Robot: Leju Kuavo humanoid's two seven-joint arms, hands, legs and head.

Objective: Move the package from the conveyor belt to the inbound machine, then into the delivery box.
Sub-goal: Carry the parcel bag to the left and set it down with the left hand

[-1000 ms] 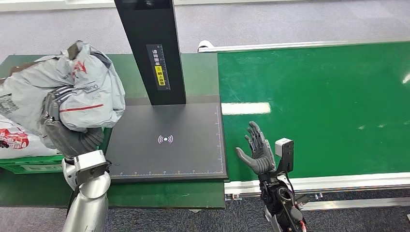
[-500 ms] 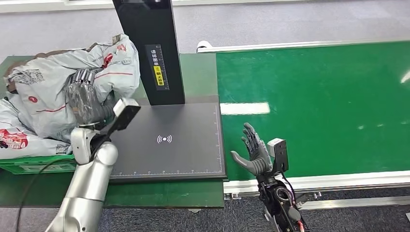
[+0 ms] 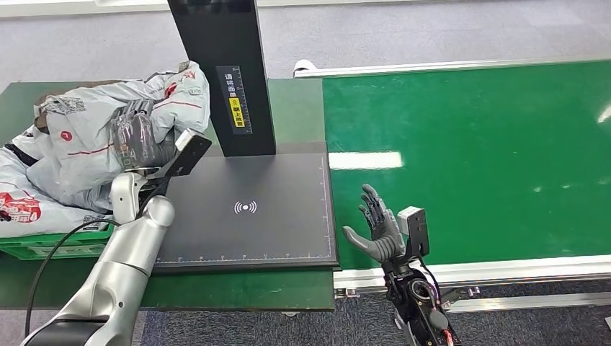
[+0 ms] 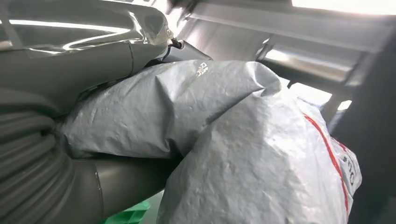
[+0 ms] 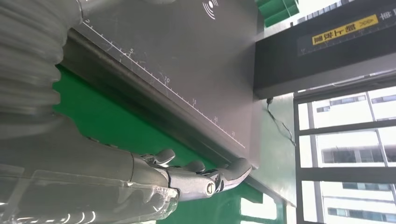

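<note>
A crumpled grey package with red print lies over other bags in the green delivery box at the left. My left hand grips its near side; the wrist view shows the grey package pressed against the thumb. The inbound machine's dark scan plate with its black post stands between box and belt. My right hand hovers open, fingers spread, over the near left corner of the green conveyor belt. Its fingers show beside the plate's ruled edge.
Another white bag with red print lies lower in the box. The green table carries the scan plate. The belt's metal rail runs along its near edge. Grey carpet lies beyond.
My left hand has carried the package to the right, lowering it onto the bags in the box. The right hand has stayed almost still over the belt corner.
</note>
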